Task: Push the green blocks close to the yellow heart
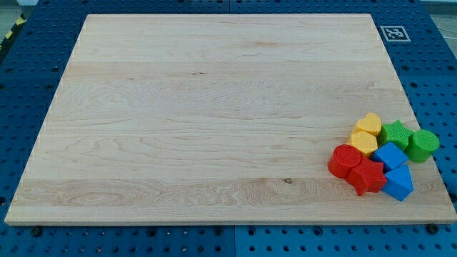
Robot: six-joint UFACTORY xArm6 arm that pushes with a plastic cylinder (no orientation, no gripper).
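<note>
Nowhere in the camera view did my tip appear, so its position relative to the blocks and its contact state could not be determined. All blocks sat clustered at the right edge of the wooden board (214, 107), toward the near side. The yellow heart (370, 124) lay at the far end of the cluster, with a second yellow block (363, 143) touching it on the near side. The green star-shaped block (395, 133) sat just right of the heart, and the green cylinder (423, 145) lay further right, at the board edge. I judged both green blocks already close to the heart, with any remaining push directed leftward.
</note>
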